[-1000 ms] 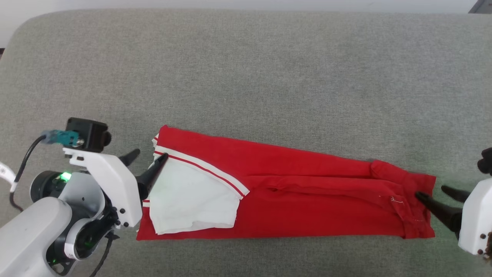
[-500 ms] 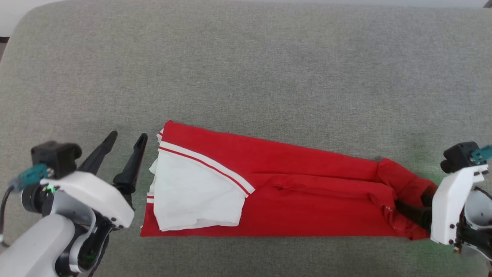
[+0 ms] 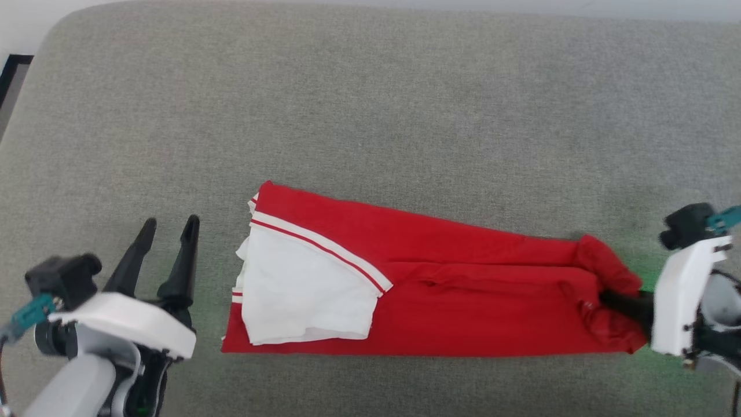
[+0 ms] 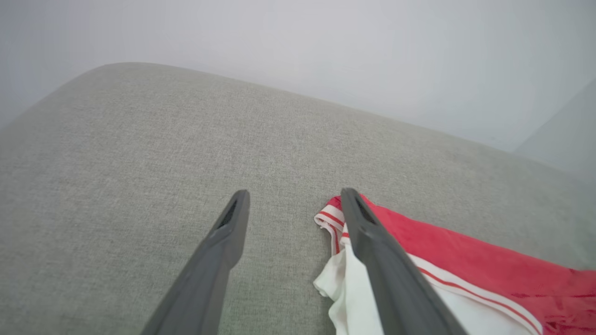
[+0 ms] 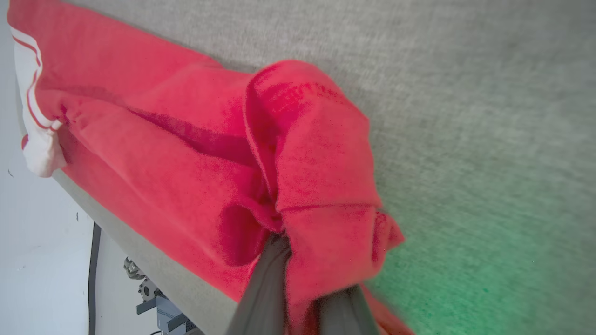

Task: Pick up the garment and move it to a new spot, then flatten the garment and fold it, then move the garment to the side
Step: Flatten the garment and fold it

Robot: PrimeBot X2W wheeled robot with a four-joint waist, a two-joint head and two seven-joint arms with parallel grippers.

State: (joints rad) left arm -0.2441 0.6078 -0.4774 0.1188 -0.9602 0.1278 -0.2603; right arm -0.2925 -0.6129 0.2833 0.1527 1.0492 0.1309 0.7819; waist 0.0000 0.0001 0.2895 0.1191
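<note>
**Right arm pinches the shirt's far end**

In the head view, the red shirt lies folded into a long strip across the near half of the grey bench, with a white sleeve on top at its left end. The left gripper hovers just beside that end, jaws wide apart and empty. The right gripper is buried in the bunched right end.

The left wrist view shows the striped trim close by one finger.

The right wrist view shows the jaws clamped on a wad of red cloth.

It looks soft, light and floppy to me. I'd expect it to sag and unfold unless both ends are held through all their layers.
</note>
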